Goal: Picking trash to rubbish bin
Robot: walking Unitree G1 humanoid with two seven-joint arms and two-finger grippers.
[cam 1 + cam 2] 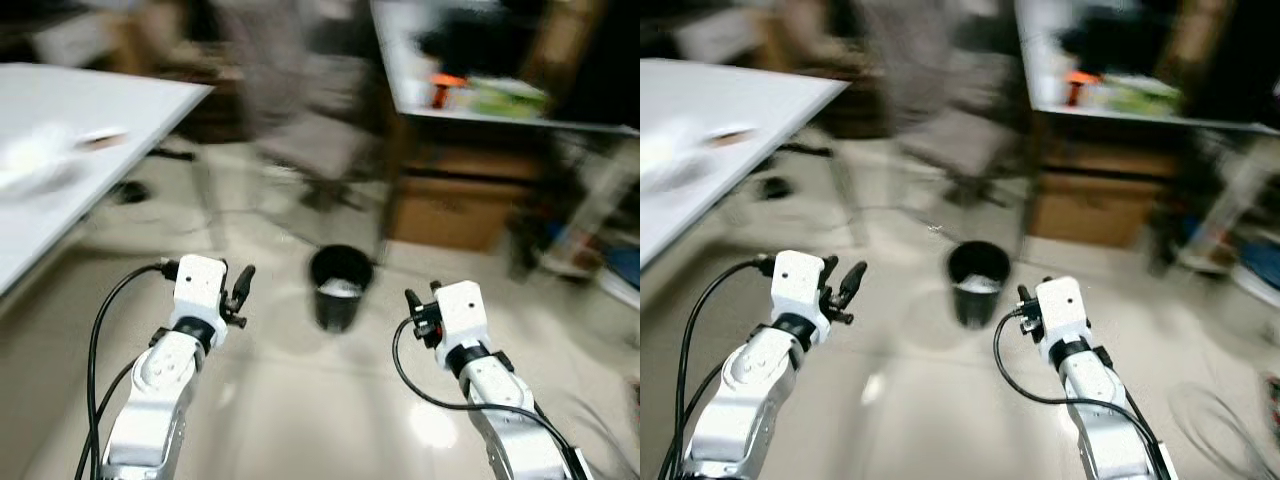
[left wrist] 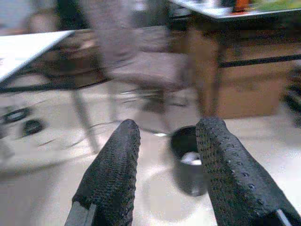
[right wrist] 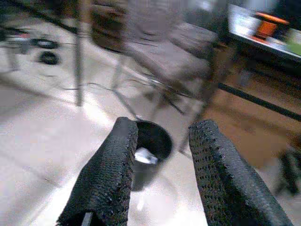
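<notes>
Basically a blurred frame.
Bin: black rubbish bin (image 1: 340, 287) stands on the pale floor (image 1: 300, 400), ahead of the robot and between the two arms; something white lies inside it.
Trash: whitish crumpled stuff (image 1: 35, 160) sits on the white table (image 1: 90, 110) at the robot's left, well apart from the bin; too blurred to tell what it is.
Left gripper: left gripper (image 2: 167, 174) raised over the floor, fingers spread apart, nothing between them; bin visible past the gap in the wrist view.
Right gripper: right gripper (image 3: 160, 165) also raised, fingers apart, holding nothing; bin beyond them.
Background: chair (image 1: 310, 130) behind the bin, cardboard box (image 1: 450, 205) under a second table (image 1: 470, 90) at the robot's right, orange and green items on it, blurred.
Cables: black cables run along both arms.
</notes>
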